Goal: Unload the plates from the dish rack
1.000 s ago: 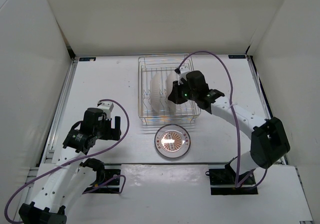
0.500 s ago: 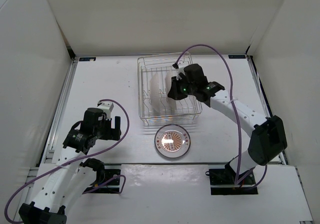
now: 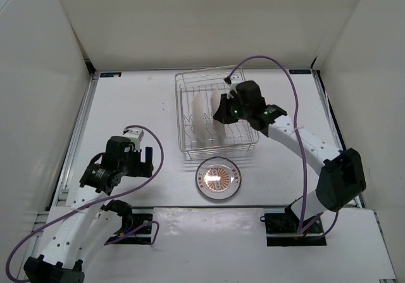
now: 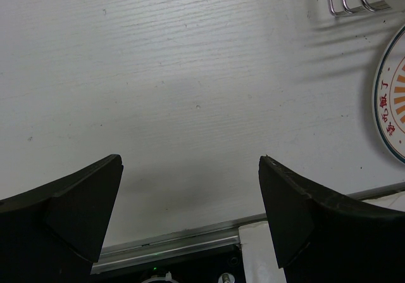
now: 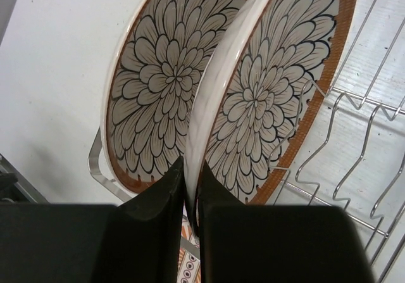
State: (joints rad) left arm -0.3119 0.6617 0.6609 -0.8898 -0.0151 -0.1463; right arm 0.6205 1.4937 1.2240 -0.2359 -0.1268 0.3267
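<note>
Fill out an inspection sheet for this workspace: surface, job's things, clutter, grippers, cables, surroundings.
Surface: white table.
Job's things: rack at far centre holds a free petal plate and a gripped petal plate, both on edge; grey-rimmed plate lies flat in front of the rack.
Clutter: nothing seen.
Grippers: right gripper shut on the gripped petal plate's rim; left gripper open over bare table.
Cables: a purple cable loops off each arm.
Surroundings: white walls on three sides.
</note>
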